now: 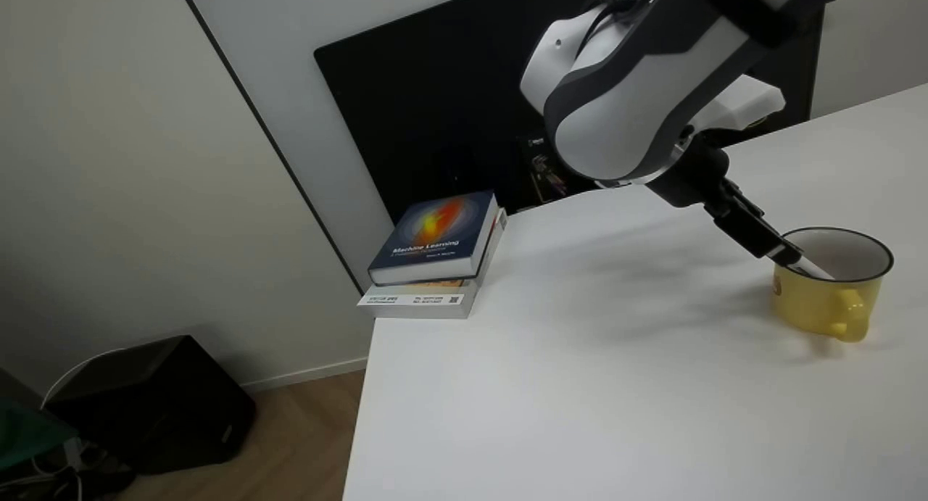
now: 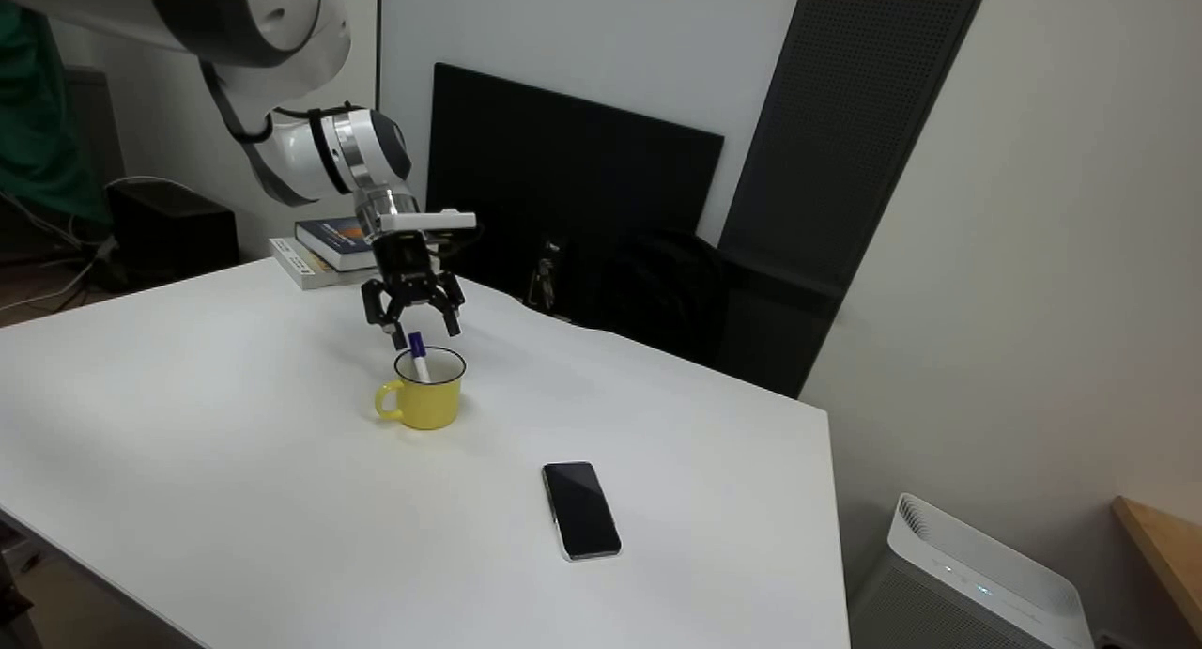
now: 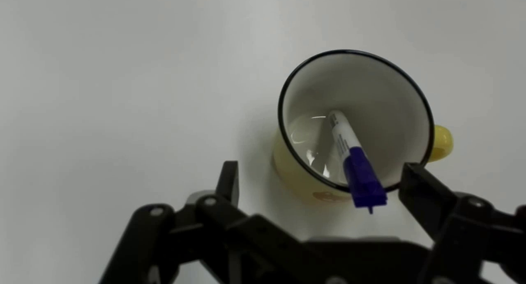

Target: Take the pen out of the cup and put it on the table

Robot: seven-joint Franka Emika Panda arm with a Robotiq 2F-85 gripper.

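1. Where the wrist view looks down into the cup (image 3: 390, 111), the pen (image 3: 349, 144) leans within it, its blue cap (image 3: 363, 181) overhanging the dark rim; the gripper (image 3: 319, 169) has its fingers (image 3: 427, 197) spread either side of the cap and holds nothing. I judge the step in hand to be the grasp. The cap lies much nearer the finger on the side of the handle (image 3: 441, 142), so I should shift that way before closing; otherwise that finger will probably strike first and push the pen along the rim.

2. In an exterior view, the cup stands upright on the table (image 2: 704, 424), the cap rising above the rim between the fingertips. I would pinch the cap alone, clear of the rim, lest the cup be dragged too. A phone (image 2: 582, 510) lies well apart from the cup; I would lay the pen away from it.

3. In an exterior view, with books (image 1: 435, 254) stacked at the table's edge, one finger overlaps the rim along the line of sight; whether they touch, I cannot tell. Once the pinch is firm, I would draw the pen out along its own lean, swinging aside only when its lower end is free.
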